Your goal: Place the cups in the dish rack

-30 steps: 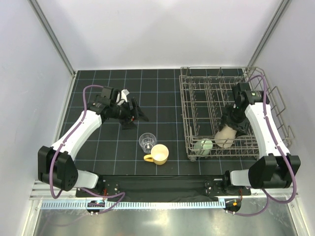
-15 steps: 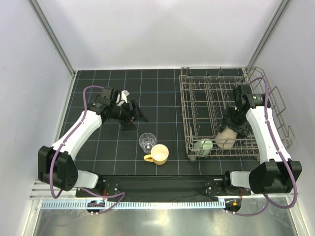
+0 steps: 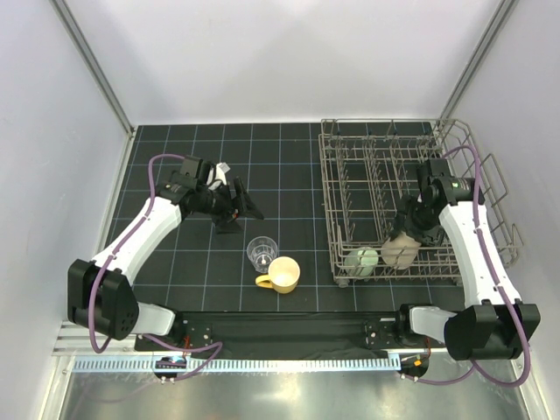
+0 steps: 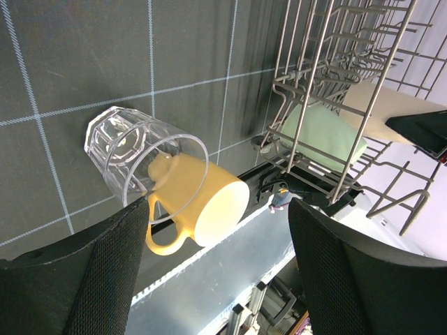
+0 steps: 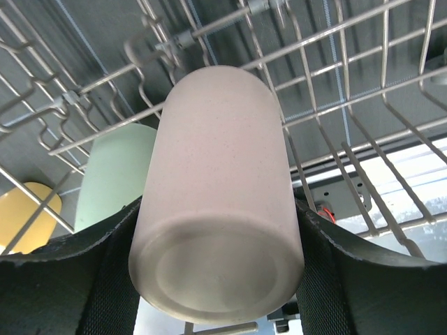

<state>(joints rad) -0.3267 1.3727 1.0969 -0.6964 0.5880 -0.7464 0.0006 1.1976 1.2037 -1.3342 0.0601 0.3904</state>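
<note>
- The top view looks steeply down from above the near edge, wide enough to hold the whole gridded table (image 3: 289,171) and the dish rack (image 3: 372,171) at right
- The left wrist view sits low over the table, looking between its own dark fingers (image 4: 91,279) toward the near right; clear glass (image 4: 129,157) and yellow mug (image 4: 209,202) close ahead, the rack's near corner beyond
- The right wrist view is inside the rack, pressed close to the tan tumbler (image 5: 220,188) filling its middle, facing the near edge through the wires
- All three share the pale green cup (image 3: 363,260) and the yellow mug, the latter a mere sliver in the right wrist view
</note>
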